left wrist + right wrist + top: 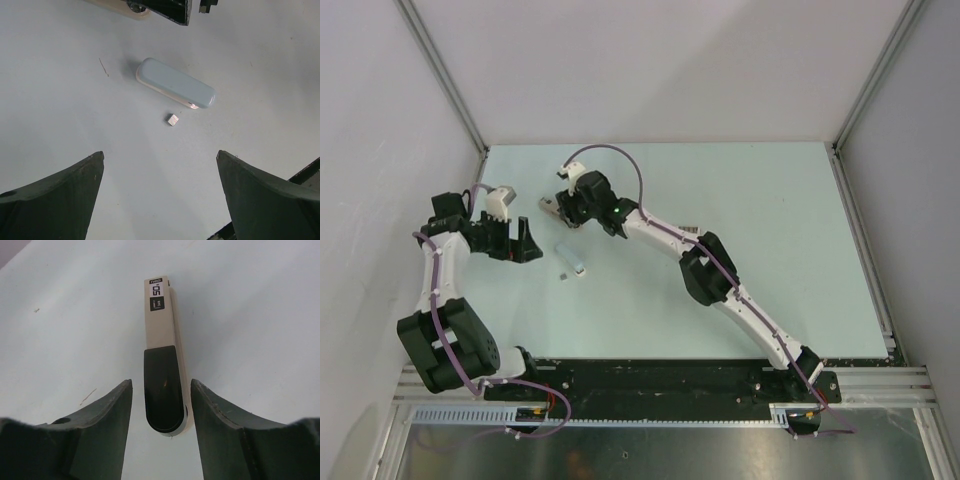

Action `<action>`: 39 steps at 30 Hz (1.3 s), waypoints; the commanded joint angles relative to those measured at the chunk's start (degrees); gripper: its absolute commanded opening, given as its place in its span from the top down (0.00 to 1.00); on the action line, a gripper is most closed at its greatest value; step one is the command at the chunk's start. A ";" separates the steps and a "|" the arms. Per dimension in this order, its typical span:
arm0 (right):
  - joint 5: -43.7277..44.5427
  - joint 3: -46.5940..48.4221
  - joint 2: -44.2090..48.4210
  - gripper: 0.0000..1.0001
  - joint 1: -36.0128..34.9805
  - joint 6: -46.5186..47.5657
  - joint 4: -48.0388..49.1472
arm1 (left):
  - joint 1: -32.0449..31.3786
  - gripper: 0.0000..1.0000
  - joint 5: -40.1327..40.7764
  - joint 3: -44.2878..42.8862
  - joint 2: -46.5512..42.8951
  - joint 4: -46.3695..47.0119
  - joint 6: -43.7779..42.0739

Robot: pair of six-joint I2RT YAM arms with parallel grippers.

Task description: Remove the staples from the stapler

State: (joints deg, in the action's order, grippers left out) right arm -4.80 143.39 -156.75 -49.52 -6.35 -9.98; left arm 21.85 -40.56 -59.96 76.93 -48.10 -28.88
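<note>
Dark fingers (100,440) of the right gripper (161,385) fill the foreground of its wrist view. They straddle the black rounded end of a slim beige plastic stapler (159,330), which points toward 12 o'clock. The jaws stand about half closed. One finger looks to touch the body while a sliver of table shows on the other side, so I cannot tell whether it is truly clamped (the straddle looks meant to steady the body).

A small square clump of grey metallic staples (172,119) lies loose on the pale blue-green tabletop (770,220), already out of the stapler. In the left wrist view it sits just beside a pale blue-white rounded plastic tube (175,83), at about 6 o'clock from it. A hair-thin sliver (103,66) at 9 o'clock of the tube may be a stray staple, but it is too fine to tell.

From above, the stapler sits at 11 o'clock of the tube. The left gripper (160,152) hovers at 9 o'clock of the tube, spread fully wide and holding nothing, probably waiting to collect what has dropped.
</note>
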 commanded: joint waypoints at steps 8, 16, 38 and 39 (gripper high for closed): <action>4.00 2.15 -0.23 0.88 -0.90 -1.52 2.24 | -1.62 0.01 4.24 -2.14 -1.02 0.38 1.27; 9.58 -16.40 12.12 1.00 -0.61 -1.91 3.21 | -4.51 0.01 4.24 -3.08 -0.87 0.90 2.34; 22.86 -68.76 51.22 0.82 -4.33 -16.63 -3.67 | -28.13 0.00 19.01 -7.81 2.53 8.35 12.38; 22.31 -68.81 51.65 0.76 -3.99 -16.96 -4.10 | -28.15 0.00 19.41 -9.12 3.14 8.27 13.51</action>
State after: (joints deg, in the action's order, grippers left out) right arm 15.42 75.00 -108.90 -53.71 -19.57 -9.21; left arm -5.34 -25.65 -63.16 77.91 -42.26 -21.23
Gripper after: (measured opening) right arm 0.318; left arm 0.994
